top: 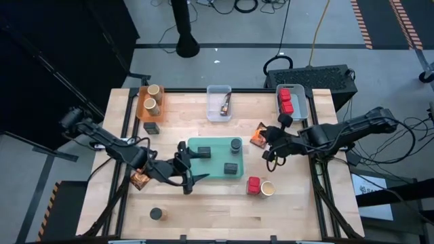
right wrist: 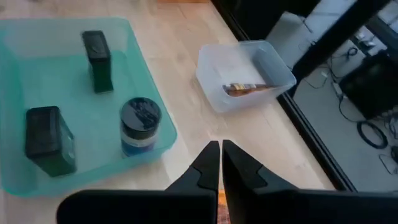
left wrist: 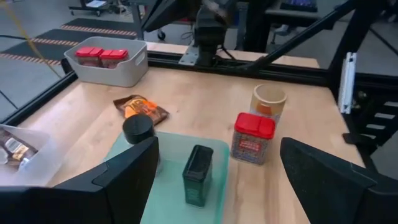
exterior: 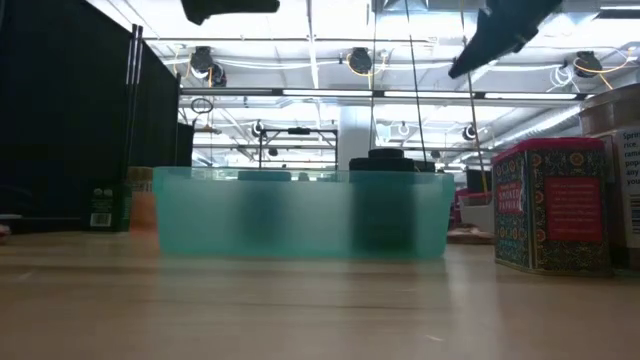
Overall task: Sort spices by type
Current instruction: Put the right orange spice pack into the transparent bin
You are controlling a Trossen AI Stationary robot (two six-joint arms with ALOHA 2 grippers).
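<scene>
A teal tray (top: 215, 142) holds a dark round jar (top: 235, 144) and two dark blocks (top: 232, 167) (top: 203, 152). My left gripper (top: 192, 169) is open, above the tray's left near corner; the left wrist view shows a block (left wrist: 198, 174) and the jar (left wrist: 138, 130) ahead of its fingers. My right gripper (right wrist: 221, 155) is shut, right of the tray. An orange-red packet (top: 259, 135) lies flat beside it, untouched. A red cube (top: 253, 185) and a tan jar (top: 268, 188) stand near the tray's right near corner.
The orange bin (top: 144, 108) holds tan jars, the clear bin (top: 218, 112) a packet, and the blue bin (top: 298, 103) red cubes. A dark block (top: 151, 127) stands by the orange bin. Another packet (top: 140, 179) lies under my left arm. A dark jar (top: 156, 214) is near the table's near edge.
</scene>
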